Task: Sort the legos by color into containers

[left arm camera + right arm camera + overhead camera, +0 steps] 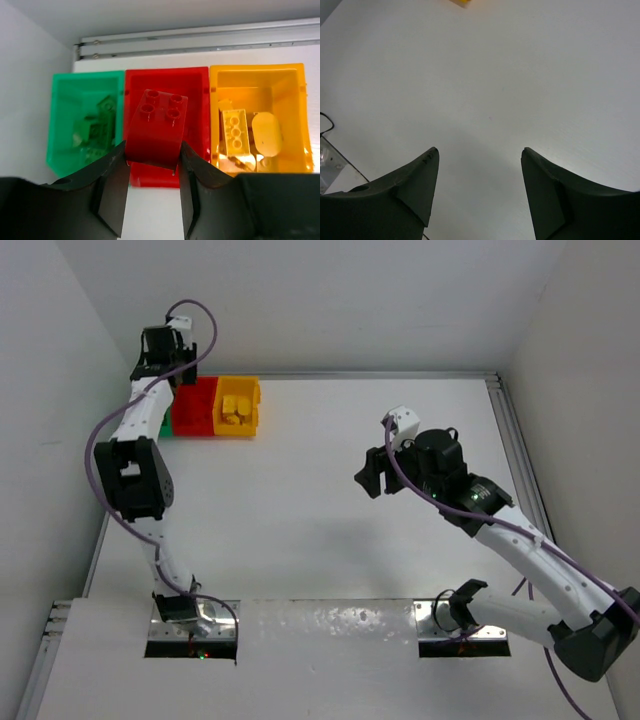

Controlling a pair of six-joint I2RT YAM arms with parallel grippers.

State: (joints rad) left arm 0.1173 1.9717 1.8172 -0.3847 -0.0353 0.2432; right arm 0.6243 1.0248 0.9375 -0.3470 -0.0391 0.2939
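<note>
Left fingers (112, 192) clamp 1 red brick (157, 127) — over red bin (194, 85)

Left arm (135, 475) and right arm (530, 550): white links, black joint housings, a purple cable (90, 455) along each. Left end effector (152, 147) and right end effector (479, 150) have matte black wedge fingers (112, 190).

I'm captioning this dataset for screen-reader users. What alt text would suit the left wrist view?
The left gripper holds a red brick between its fingers, framed against the red bin, the middle of three joined bins. The green bin at the view's left holds green bricks; the yellow-orange bin at the right holds yellow bricks.
</note>
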